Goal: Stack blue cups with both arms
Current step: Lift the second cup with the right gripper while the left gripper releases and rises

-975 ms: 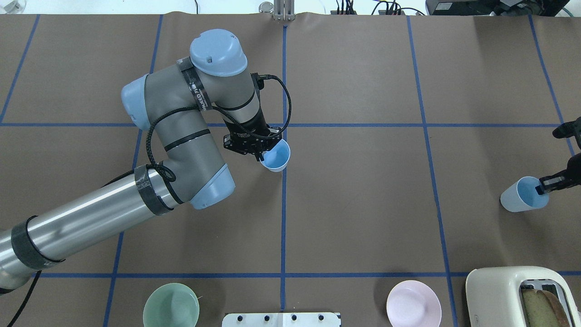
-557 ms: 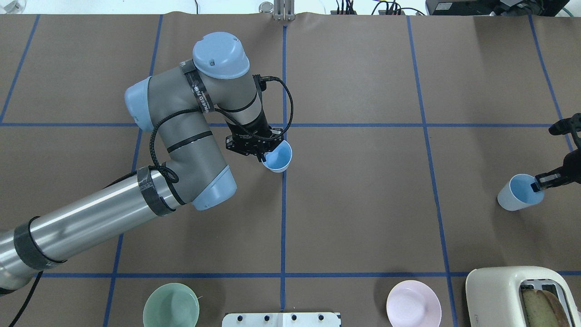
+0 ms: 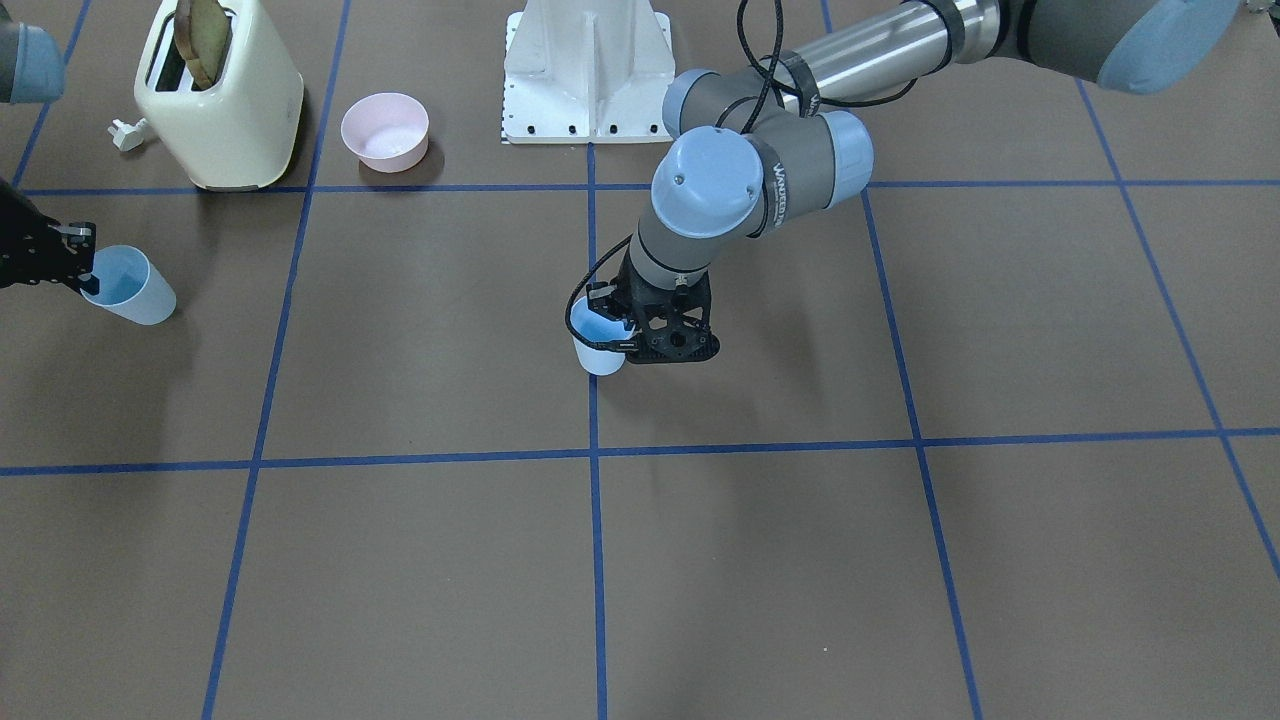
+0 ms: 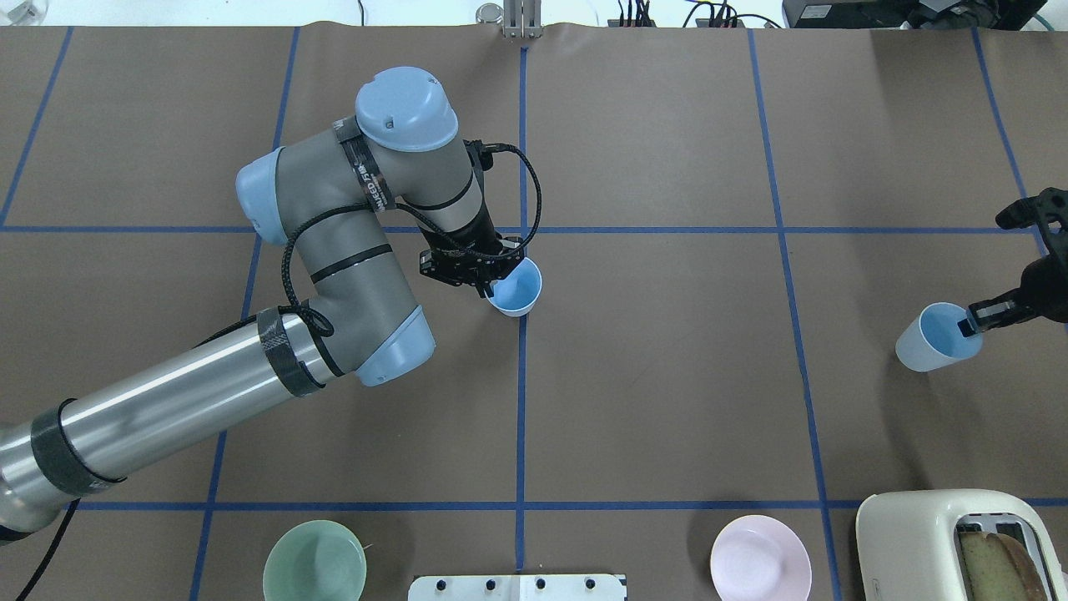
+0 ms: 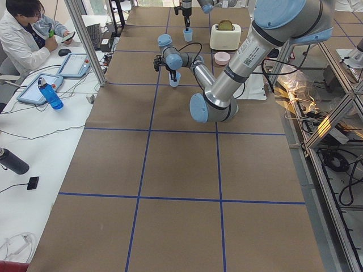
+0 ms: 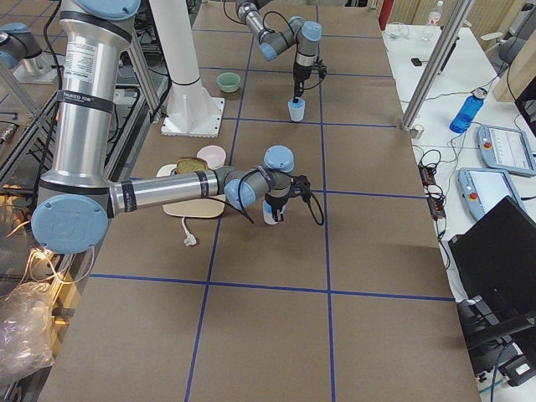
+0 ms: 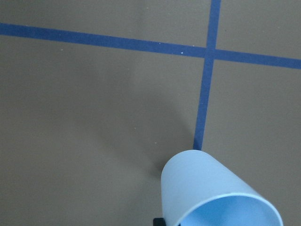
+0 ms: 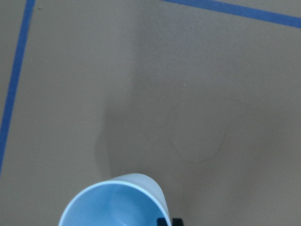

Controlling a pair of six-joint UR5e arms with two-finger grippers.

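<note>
The left gripper (image 4: 491, 286) is pinched on the rim of one blue cup (image 4: 517, 294), one finger inside and one outside. This cup is straight out in front of the white base pedestal (image 4: 517, 587). I cannot tell whether its base touches the desk (image 4: 667, 376). The right gripper (image 4: 970, 324) is clamped the same way on the rim of the second blue cup (image 4: 918, 349), which hangs tilted, far off to the pedestal's right and forward of it. The cups are well apart.

These look like thin plastic tumblers: probably light, smooth and a little slippery, with a rim that could flex. A gentle pinch at the rim suits them, and their taper should let one nest into the other.

The overhead view shows both cups and the gap between them. Each wrist view shows only its own cup, pale outside and brighter blue inside.
</note>
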